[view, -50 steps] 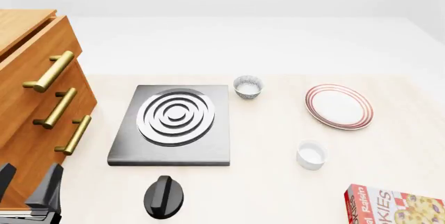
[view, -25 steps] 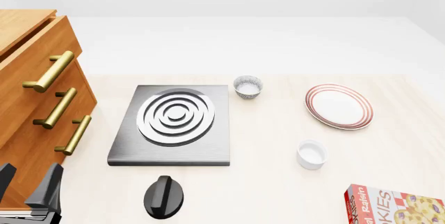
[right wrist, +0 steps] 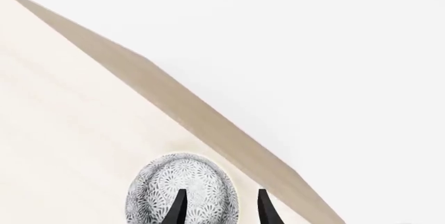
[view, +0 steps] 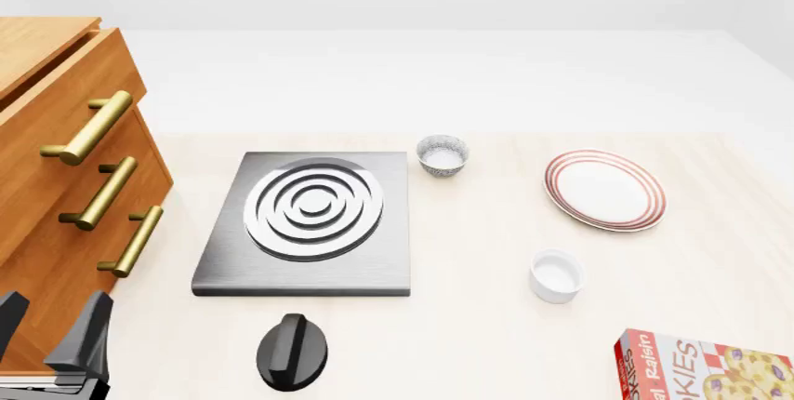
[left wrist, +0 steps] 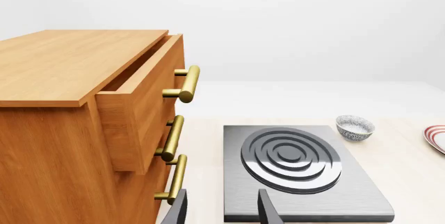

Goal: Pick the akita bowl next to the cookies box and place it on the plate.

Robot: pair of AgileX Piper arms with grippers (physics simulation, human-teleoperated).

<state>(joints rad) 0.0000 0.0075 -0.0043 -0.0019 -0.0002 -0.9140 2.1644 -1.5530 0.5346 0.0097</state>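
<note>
A grey-speckled akita bowl (right wrist: 167, 187) fills the near part of the right wrist view, close to the table's edge. My right gripper (right wrist: 221, 211) is open at it, one finger in front of the bowl and the other just past its rim. This bowl and the right gripper lie outside the front view. The cookies box (view: 702, 368) shows at the front right corner. The plate (view: 604, 190) with red rings lies at the right, its edge (left wrist: 438, 138) also in the left wrist view. My left gripper (view: 50, 330) is open and empty at the front left.
A look-alike speckled bowl (view: 442, 154) stands beside the grey stove (view: 223, 270). A white ramekin (view: 555, 275) sits in front of the plate. A black knob (view: 294, 352) lies before the stove. A wooden drawer cabinet (view: 50, 177) fills the left, top drawer (left wrist: 143, 99) ajar.
</note>
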